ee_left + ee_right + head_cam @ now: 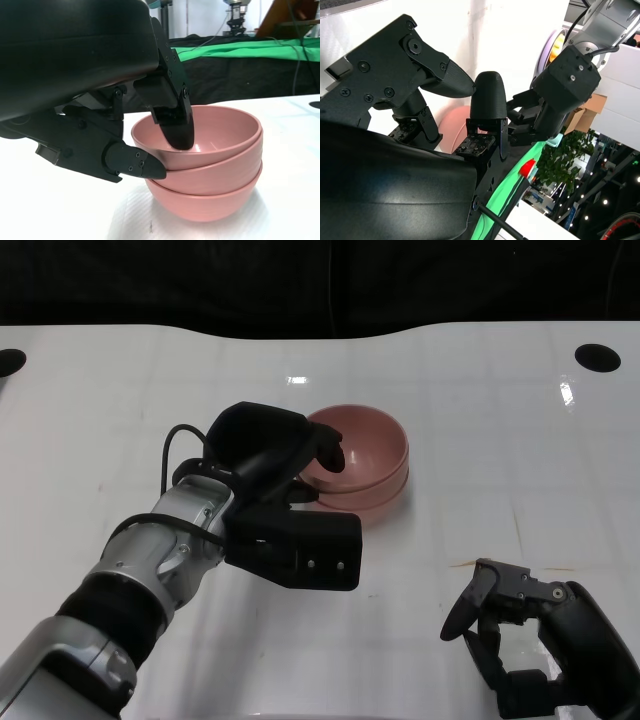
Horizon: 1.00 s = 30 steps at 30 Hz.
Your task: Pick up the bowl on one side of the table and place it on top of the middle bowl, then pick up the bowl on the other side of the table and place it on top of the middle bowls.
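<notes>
White table [480, 440] carries a stack of pink bowls [365, 475] at its middle.
Left hand [290, 475] is letting go of the top bowl's rim, one finger inside; right hand [530, 635] rests apart, fingers nearly closed, holding nothing.

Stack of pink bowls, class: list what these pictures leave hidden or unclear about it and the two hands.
- Head view: the left hand covers the near-left rim of the bowl stack; bowl count unclear here.
- Left wrist view: one finger reaches inside the top bowl; whether the fingers pinch the rim is uncertain.
- Right wrist view: the right hand blocks most of the stack.
</notes>
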Available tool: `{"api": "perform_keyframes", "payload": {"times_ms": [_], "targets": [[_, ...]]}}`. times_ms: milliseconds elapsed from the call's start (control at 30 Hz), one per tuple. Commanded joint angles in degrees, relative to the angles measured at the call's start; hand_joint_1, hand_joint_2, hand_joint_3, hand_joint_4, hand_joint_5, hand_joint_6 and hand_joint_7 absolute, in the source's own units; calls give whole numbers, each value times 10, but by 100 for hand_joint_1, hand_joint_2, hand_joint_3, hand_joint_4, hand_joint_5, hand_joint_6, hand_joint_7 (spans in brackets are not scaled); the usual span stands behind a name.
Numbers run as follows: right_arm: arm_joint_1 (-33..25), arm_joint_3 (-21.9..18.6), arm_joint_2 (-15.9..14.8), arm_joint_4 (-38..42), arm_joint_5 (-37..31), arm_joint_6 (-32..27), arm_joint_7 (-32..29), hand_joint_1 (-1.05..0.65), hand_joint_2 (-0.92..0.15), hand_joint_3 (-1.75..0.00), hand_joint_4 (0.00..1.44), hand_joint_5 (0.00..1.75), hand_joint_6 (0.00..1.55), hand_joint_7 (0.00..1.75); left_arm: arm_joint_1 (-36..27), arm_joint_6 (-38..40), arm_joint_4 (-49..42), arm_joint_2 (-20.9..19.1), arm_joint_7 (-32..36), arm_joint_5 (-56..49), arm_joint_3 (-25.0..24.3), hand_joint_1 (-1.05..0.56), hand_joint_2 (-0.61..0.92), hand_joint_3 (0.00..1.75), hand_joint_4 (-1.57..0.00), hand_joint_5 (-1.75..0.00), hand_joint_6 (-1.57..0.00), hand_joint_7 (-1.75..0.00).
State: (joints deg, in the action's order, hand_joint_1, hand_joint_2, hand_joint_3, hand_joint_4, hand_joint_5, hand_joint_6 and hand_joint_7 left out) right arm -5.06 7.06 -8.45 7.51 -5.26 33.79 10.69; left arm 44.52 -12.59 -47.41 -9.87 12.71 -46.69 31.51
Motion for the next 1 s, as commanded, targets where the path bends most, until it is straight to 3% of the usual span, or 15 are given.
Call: {"api": "perform_keyframes", "payload": {"times_ms": [33, 100, 200, 333, 567, 700, 767, 833, 1000], "targets": [[-3, -5, -3, -2, 8, 2, 1, -21, -43, -127, 89, 175, 76, 150, 8, 3, 33, -17, -12, -4, 3, -40, 92, 19, -36, -54, -57, -6], [-3, -6, -4, -2, 8, 3, 1, -21, -43, -127, 89, 175, 76, 150, -3, 8, 63, -23, -19, -4, 1, -46, 92, 17, -18, -45, -41, -1], [-3, -8, -5, -2, 10, 1, 1, -21, -44, -127, 89, 175, 76, 150, -25, 21, 116, -36, -26, -4, -5, -54, 92, 12, -4, -43, -30, 0], [-3, -9, -3, -2, 14, -1, 1, -21, -44, -127, 89, 175, 77, 150, -71, 36, 217, -59, -49, 7, -27, -54, 92, 10, 0, -37, -26, 0], [1, -9, -2, 7, 12, 3, -1, -20, -43, -128, 89, 175, 77, 149, -151, 38, 368, -96, -108, 44, -74, -61, 92, 24, 0, -31, -22, -1], [2, -9, -2, 11, 14, 2, 0, -19, -43, -128, 89, 175, 77, 149, -209, 35, 453, -108, -132, 76, -107, -60, 92, 26, 0, -39, -25, -2], [4, -9, -2, 15, 13, 3, -1, -19, -43, -127, 89, 175, 78, 149, -253, 23, 492, -101, -132, 126, -137, -55, 92, 25, -2, -54, -32, -4], [5, -8, -1, 16, 13, 2, -1, -19, -42, -127, 89, 175, 78, 148, -291, 15, 520, -87, -127, 176, -165, -47, 92, 23, -14, -70, -45, -9], [7, -10, -2, 14, 15, -3, -1, -20, -42, -126, 89, 175, 77, 148, -377, -9, 576, -52, -131, 285, -216, -36, 92, 27, -37, -86, -65, -18]]}}
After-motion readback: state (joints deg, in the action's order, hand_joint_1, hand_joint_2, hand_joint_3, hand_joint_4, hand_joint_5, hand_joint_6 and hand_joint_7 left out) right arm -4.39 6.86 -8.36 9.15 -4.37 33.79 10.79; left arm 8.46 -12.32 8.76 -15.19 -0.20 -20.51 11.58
